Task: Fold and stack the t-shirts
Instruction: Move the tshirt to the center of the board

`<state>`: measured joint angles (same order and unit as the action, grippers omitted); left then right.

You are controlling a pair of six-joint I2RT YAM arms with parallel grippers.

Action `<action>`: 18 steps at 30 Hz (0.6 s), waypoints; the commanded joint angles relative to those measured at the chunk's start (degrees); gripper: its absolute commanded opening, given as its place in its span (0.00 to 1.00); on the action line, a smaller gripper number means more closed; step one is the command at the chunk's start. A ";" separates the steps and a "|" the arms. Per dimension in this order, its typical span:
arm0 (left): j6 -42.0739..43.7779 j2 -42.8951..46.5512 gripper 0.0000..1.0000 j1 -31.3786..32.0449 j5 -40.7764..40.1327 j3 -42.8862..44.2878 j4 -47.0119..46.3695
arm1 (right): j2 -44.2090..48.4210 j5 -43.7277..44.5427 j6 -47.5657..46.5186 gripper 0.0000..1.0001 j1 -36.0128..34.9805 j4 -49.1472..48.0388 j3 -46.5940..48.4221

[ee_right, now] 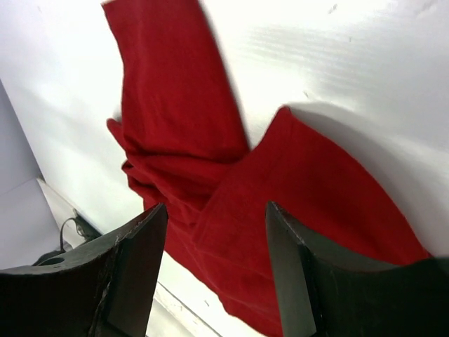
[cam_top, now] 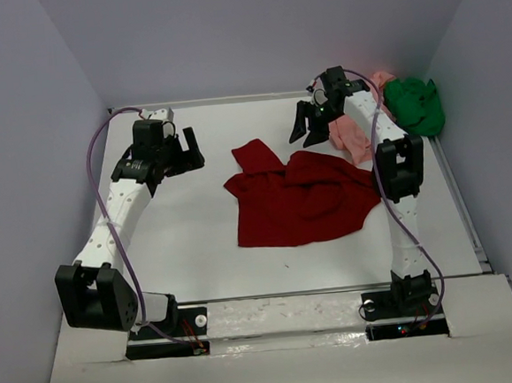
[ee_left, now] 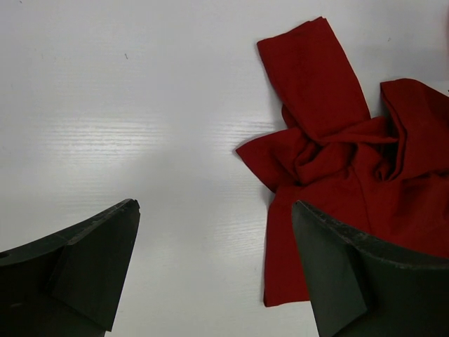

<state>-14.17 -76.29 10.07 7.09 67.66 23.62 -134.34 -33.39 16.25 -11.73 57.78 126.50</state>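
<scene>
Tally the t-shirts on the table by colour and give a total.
dark red t-shirt: 1
salmon pink t-shirt: 1
bright green t-shirt: 1
Total: 3

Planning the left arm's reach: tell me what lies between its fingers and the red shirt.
Only bare table between the left fingers and the red shirt, per the top view.

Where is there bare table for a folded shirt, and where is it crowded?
Bare: table left of the dark red shirt, near the left hand, and the strip before the arm bases. Crowded: far right corner, pink shirt and green shirt heaped by the right hand.
</scene>
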 commanded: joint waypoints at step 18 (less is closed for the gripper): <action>0.46 -1.84 0.99 -2.24 2.75 2.83 0.47 | -9.18 3.06 -5.44 0.63 0.65 -3.37 11.31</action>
<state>-14.20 -78.00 8.19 8.45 67.66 23.81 -142.08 -31.57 12.73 -11.31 56.60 134.39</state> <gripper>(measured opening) 0.989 0.630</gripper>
